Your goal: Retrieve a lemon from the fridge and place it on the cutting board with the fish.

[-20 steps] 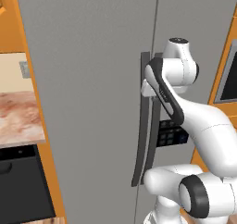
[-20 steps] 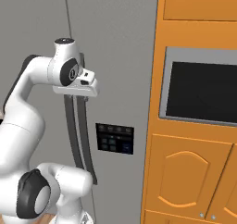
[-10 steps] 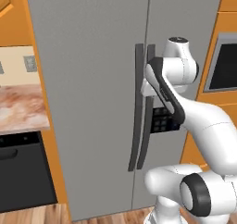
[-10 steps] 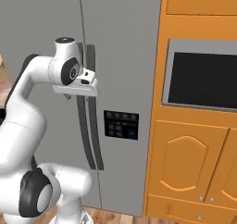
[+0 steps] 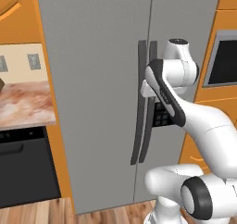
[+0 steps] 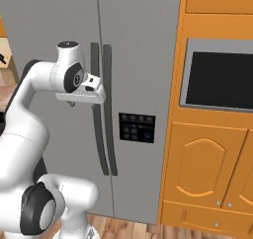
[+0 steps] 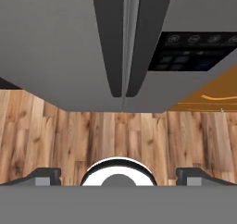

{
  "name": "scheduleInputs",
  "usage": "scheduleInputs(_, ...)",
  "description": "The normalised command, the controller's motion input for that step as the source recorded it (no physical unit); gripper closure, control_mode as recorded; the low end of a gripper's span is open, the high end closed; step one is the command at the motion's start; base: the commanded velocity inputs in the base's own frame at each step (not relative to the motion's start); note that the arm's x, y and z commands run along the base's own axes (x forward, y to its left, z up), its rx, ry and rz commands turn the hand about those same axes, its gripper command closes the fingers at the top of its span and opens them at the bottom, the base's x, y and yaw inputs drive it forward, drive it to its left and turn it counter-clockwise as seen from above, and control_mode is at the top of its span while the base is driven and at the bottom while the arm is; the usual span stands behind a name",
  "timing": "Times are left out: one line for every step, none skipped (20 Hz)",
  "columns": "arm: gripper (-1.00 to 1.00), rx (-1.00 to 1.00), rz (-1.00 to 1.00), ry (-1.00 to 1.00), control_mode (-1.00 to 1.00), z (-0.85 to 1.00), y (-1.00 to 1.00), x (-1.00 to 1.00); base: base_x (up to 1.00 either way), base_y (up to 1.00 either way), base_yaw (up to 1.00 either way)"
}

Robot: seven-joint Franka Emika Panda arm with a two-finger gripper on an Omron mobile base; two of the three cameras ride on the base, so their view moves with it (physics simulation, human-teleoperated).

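Closed fridge (image 5: pixel 97 79) ahead — claw (image 7: pixel 118 172) spread wide, holding nothing.

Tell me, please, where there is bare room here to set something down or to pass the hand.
The marble counter left of the fridge looks mostly bare above the black dishwasher. The wooden floor below the doors is free. It is tight at the two dark handles, where the open hand points down.

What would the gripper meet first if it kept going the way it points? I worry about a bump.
Probably the wooden floor. The open gripper points down alongside the closed fridge, whose handles run close beside that line; depth is unclear.
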Motion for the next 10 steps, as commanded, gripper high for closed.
scheduleInputs(-1.00, 0.00, 0.00, 0.00, 1.00, 0.00, 0.00, 0.00, 0.00, 0.00, -0.03)
scheduleInputs(-1.00, 0.00, 0.00, 0.00, 1.00, 0.00, 0.00, 0.00, -0.19, 0.00, -0.03)
scheduleInputs(-1.00, 0.00, 0.00, 0.00, 1.00, 0.00, 0.00, 0.00, -0.32, -0.14, 0.00)
scheduleInputs(-1.00, 0.00, 0.00, 0.00, 1.00, 0.00, 0.00, 0.00, -0.39, -0.21, 0.00)
scheduleInputs(-1.00, 0.00, 0.00, 0.00, 1.00, 0.00, 0.00, 0.00, -0.41, -0.26, 0.00)
scheduleInputs(-1.00, 0.00, 0.00, 0.00, 1.00, 0.00, 0.00, 0.00, -0.40, -0.27, 0.00)
scheduleInputs(-1.00, 0.00, 0.00, 0.00, 1.00, 0.00, 0.00, 0.00, -0.37, -0.36, 0.00)
scheduleInputs(-1.00, 0.00, 0.00, 0.00, 1.00, 0.00, 0.00, 0.00, -0.41, -0.34, 0.00)
scheduleInputs(-1.00, 0.00, 0.00, 0.00, 1.00, 0.00, 0.00, 0.00, -0.46, -0.33, 0.00)
scheduleInputs(-1.00, 0.00, 0.00, 0.00, 1.00, 0.00, 0.00, 0.00, -0.49, -0.32, 0.00)
